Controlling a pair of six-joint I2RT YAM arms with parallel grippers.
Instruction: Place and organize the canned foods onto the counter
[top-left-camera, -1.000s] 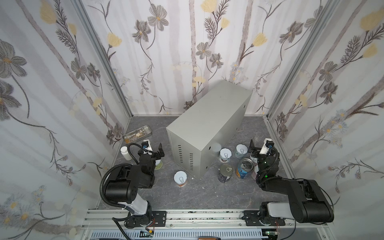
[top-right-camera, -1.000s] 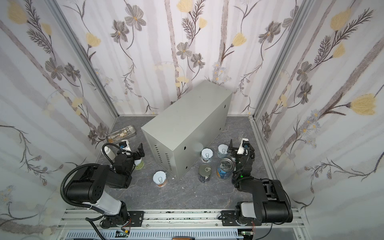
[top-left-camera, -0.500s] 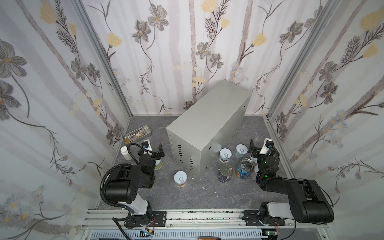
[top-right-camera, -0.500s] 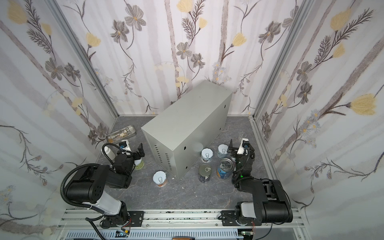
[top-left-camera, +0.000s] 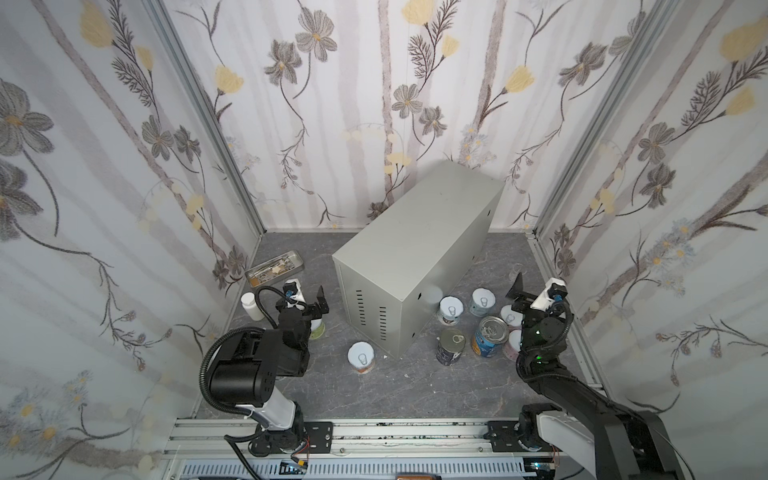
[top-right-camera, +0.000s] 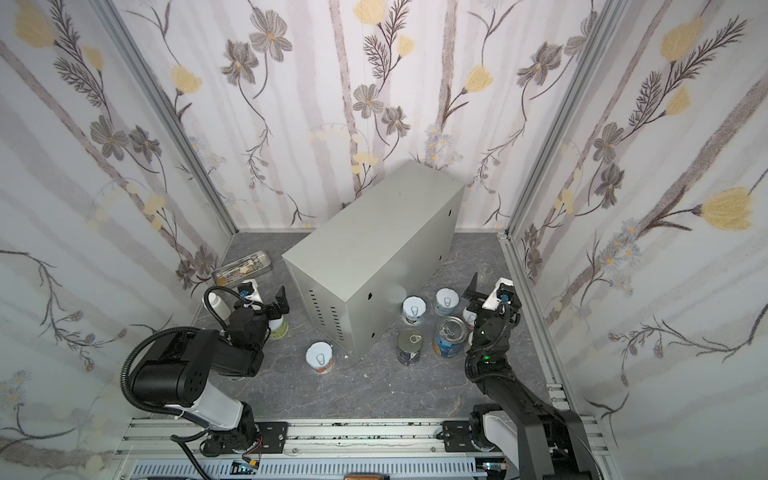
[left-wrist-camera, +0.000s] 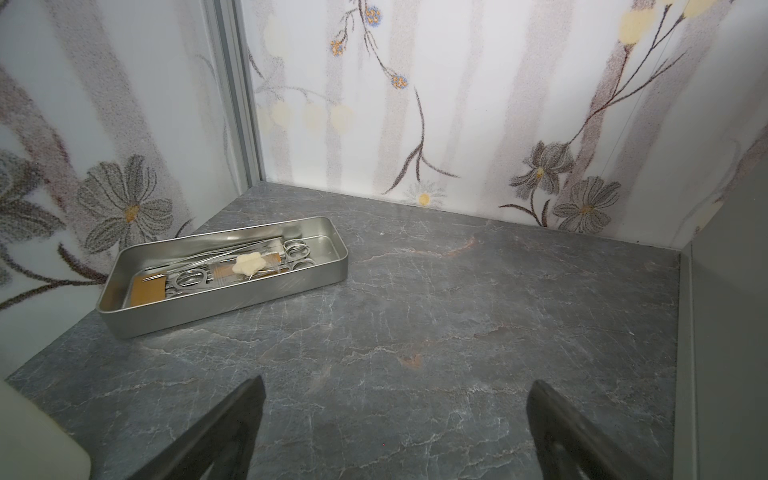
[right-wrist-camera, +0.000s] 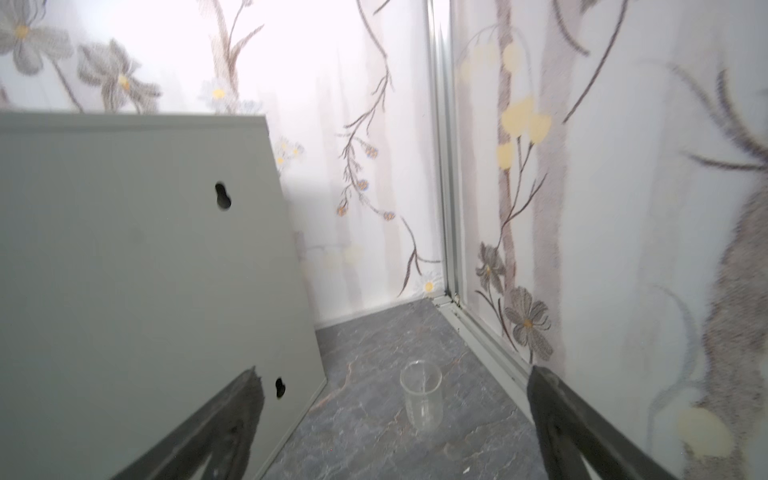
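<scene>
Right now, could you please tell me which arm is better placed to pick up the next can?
Probably right: the right claw, open, hangs right by the cluster of cans beside the counter. The left claw, also open, has just one can beside it.

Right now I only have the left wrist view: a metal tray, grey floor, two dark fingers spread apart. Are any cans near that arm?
Observer: Yes. In both top views a short green-labelled can stands by the left arm's wrist, nearer the base than the left gripper, and the arm partly hides it.
Operator: Anything on the counter yet?
Observer: No. The counter has a bare top, and every visible can stands on the floor.
Operator: Where are the rest?
Observer: One short can stands alone before the counter's vented end. The others, including the blue tin and the dark tin, cluster at its right side near the right gripper.
</scene>
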